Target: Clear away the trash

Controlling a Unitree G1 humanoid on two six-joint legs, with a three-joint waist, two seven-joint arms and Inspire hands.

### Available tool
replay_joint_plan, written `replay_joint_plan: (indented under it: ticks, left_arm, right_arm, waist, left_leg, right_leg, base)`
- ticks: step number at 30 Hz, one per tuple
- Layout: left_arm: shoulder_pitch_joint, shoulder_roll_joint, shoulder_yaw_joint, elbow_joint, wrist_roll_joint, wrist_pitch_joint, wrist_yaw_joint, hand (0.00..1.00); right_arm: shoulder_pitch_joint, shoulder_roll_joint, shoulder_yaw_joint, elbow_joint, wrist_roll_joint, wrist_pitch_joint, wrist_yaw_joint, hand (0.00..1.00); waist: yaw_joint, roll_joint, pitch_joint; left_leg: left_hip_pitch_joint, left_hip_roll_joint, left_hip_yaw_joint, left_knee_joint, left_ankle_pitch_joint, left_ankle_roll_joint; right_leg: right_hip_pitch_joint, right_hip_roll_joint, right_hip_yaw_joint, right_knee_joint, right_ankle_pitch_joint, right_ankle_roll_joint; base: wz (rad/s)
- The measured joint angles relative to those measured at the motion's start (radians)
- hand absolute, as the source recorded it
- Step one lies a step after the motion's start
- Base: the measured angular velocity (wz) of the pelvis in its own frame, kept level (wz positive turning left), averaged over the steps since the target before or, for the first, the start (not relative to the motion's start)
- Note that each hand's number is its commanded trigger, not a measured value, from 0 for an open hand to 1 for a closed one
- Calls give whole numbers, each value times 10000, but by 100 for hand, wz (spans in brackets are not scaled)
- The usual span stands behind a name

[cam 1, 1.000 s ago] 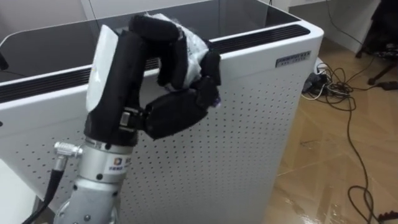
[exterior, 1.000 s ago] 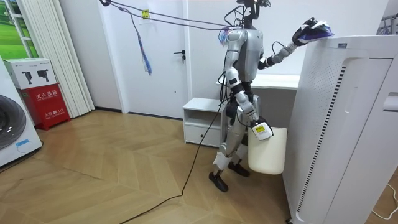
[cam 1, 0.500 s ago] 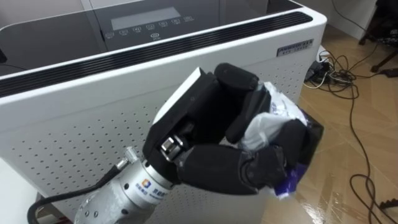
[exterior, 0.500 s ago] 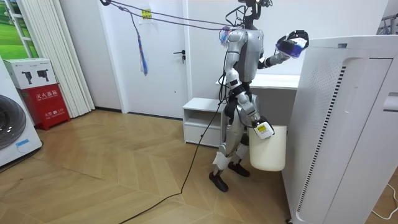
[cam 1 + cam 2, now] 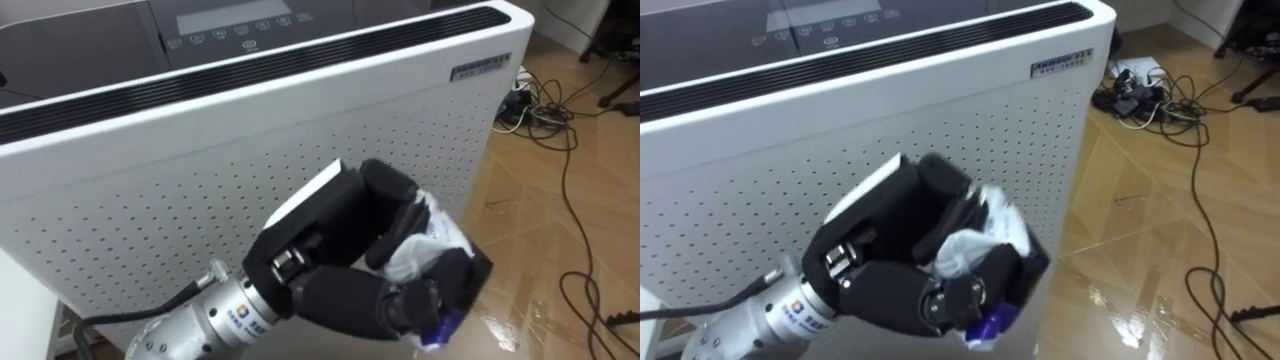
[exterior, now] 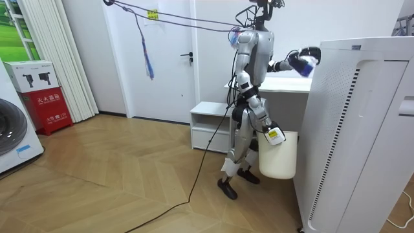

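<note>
Left hand (image 5: 345,260) with garbage (image 5: 428,235), in front of the perforated side of the purifier (image 5: 250,150). The hand is curled tight round a crumpled white wrapper. A purple scrap pokes out below the fingertips (image 5: 445,290), and white and dark parts of the wad also stick out past the fingers. The garbage touches neither the purifier nor the floor (image 5: 560,250).

In the room view you stand close beside the tall purifier, with the left arm raised at chest height. The bin (image 6: 279,158) hangs low at your hip, at the right hand (image 6: 268,133); whether that hand grips the rim cannot be told from here.

The step in hand appears to be the carry from the purifier to the bin.

- Keep the left hand closed as it is. The wad is light and springy, and any loosening would likely let the purple scrap slip out first.
- Bring the arm down and inward, clear of the purifier's side panel, so the knuckles do not scrape it.
- Hold the bin level and still, and bring the garbage to the bin rather than the bin to the garbage.
- Release only once the hand is over the bin's mouth, ideally just inside the rim. A wrapper this light may drift and land among the cables (image 5: 560,120) on the floor.
</note>
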Motion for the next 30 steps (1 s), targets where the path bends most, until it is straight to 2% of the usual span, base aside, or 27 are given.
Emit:
replay_joint_plan:
  ticks: [1, 4, 7, 11, 13, 19, 22, 25, 30]
  left_arm:
    - [99, 97, 16, 296, 631, -3, 7, 100]
    - [174, 124, 29, 1346, 2382, 1, 112, 100]
    - [173, 118, 32, 2091, 3210, -5, 303, 100]
    - [145, 21, 36, 3071, 3276, -136, 603, 100]
    - [145, -162, 32, 3361, 3397, -151, 678, 100]
    - [18, -492, 19, 4295, 3867, -365, 1053, 100]
    - [-102, -506, 24, 4715, 3866, -430, 1301, 100]
    - [-191, -578, -18, 5432, 3874, -565, 1434, 100]
    - [-193, -579, -124, 5920, 3870, -646, 1562, 100]
  right_arm:
    - [-223, -21, -42, 216, 1, 2, 33, 100]
    - [-546, -19, -123, 401, 8, -19, 28, 100]
    - [-889, -5, -124, 925, 39, -31, 16, 100]
    - [-1102, 27, -77, 964, 45, -45, 17, 100]
    - [-1379, 24, -82, 1252, 87, -151, 25, 100]
    - [-1943, 140, -127, 1592, 213, -297, -238, 100]
    - [-2005, 260, -201, 1601, 500, -349, -391, 100]
    - [-1997, 325, -203, 1619, 513, -346, -413, 100]
    - [-2014, 312, -203, 1618, 887, -344, -451, 100]
  waist:
    - [7, 17, 11]
    - [169, 83, 52]
    - [231, 166, 109]
    - [386, 195, 142]
    - [459, 135, 182]
    - [491, 48, 240]
    - [420, -70, 279]
    - [352, -72, 280]
    - [381, -73, 280]
  left_leg:
    - [-213, 10, -3, 41, 31, -11]
    - [-619, 9, -97, 100, 101, -27]
    - [-925, 6, -259, 153, 134, -68]
    - [-1227, 8, -347, 100, 247, -130]
    - [-1347, 2, -429, -62, 376, -182]
    - [-1586, 81, -577, -461, 680, -296]
    - [-1909, 127, -448, -493, 744, -395]
    - [-2074, 158, -389, -488, 783, -425]
    - [-2359, 172, -179, -432, 792, -411]
  right_leg:
    - [-198, 14, -1, -6, 17, -28]
    - [-552, 45, -40, -7, 48, -79]
    - [-777, 71, -211, 4, 51, -85]
    - [-1271, 17, -314, 426, -33, -190]
    - [-1585, -53, -442, 740, -86, -211]
    - [-2403, -167, -387, 1390, -106, -247]
    - [-2454, -78, -468, 1103, -125, -288]
    - [-2581, -56, -638, 1021, -125, -293]
    - [-2876, -71, -600, 1044, -137, -329]
  base:
    - [7]
    - [5]
    - [16]
    - [7]
    - [11]
    - [5]
    - [-2]
    - [1]
    - [-3]
